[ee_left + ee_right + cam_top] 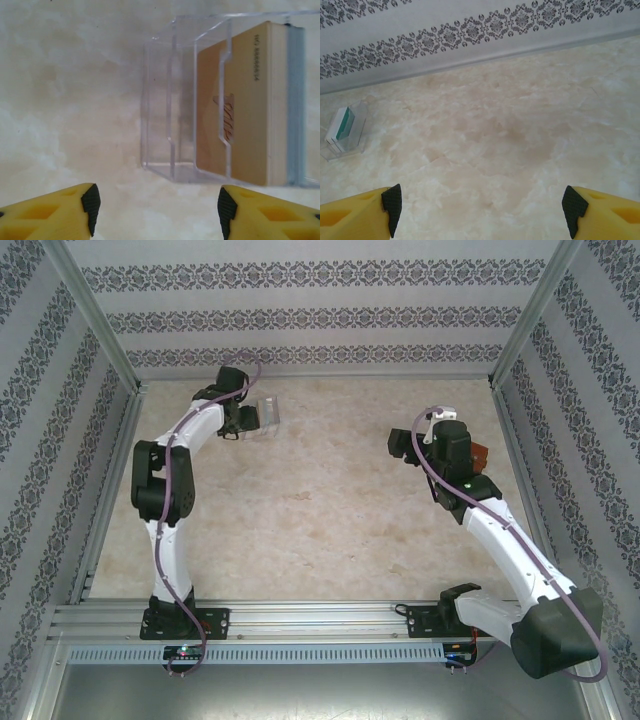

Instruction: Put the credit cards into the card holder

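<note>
Spread yellow fingers (55, 215) of the left gripper (156, 205) stop just short of the clear box (160, 100), where the credit cards (250, 100) stand on edge. Right gripper (482, 210) gapes empty over bare table (495, 125); the card holder (480, 454) lies near its right edge, partly hidden by that arm.

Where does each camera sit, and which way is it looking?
Top: above and behind, looking down on the table; left arm and right arm show.
Left wrist: on the left arm, facing the clear box of cards; left pincer tips below.
Right wrist: on the right arm, facing across the table to the patterned wall; right pincer tips below.
Shared: the clear box, in all three.
</note>
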Controlling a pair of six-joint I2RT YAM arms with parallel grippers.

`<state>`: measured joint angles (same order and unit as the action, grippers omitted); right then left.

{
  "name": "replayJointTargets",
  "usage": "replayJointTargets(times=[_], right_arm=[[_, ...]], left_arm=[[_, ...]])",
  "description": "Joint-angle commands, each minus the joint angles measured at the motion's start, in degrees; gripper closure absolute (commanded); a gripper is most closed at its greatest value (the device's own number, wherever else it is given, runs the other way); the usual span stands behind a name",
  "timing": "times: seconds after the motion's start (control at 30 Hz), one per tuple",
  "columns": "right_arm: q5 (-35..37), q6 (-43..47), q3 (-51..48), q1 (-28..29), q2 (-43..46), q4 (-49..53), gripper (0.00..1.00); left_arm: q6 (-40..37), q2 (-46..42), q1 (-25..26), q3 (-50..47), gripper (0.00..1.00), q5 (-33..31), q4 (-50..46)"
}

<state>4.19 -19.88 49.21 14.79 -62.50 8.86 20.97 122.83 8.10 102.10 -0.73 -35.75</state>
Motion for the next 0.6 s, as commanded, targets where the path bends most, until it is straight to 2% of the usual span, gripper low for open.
replayJointTargets(times=[0.0, 0.13, 0.3, 0.43, 0.53, 0.57], right_arm=[[0.31, 1.77, -0.69, 0.50, 1.41, 1.84, 0.14], [-0.54, 1.71, 0.13, 0.49, 1.10, 2.16, 0.14], [-1.98, 1.04, 1.04, 0.49, 0.72, 2.53, 0.14], [-3.02, 0.93, 1.32, 0.55, 1.11, 3.38, 0.14], [-2.31, 0.57, 0.71, 0.51, 1.48, 3.59, 0.14], [-2.42, 0.39, 0.84, 0.52, 1.50, 3.79, 0.14]], left_arm=[[-1.47, 3.81, -0.30, 6.04, 0.38, -2.53, -5.41], [-0.20, 6.79, -0.40, 9.20, 0.41, -2.62, -5.32], [1.51, 10.17, -0.36, 12.99, 0.55, -4.41, -7.01], [2.06, 10.57, -0.28, 12.30, 0.63, -5.68, -6.33], [2.08, 10.72, -0.11, 11.23, 0.64, -5.89, -6.24], [1.99, 10.72, 0.07, 10.85, 0.68, -6.48, -6.12]])
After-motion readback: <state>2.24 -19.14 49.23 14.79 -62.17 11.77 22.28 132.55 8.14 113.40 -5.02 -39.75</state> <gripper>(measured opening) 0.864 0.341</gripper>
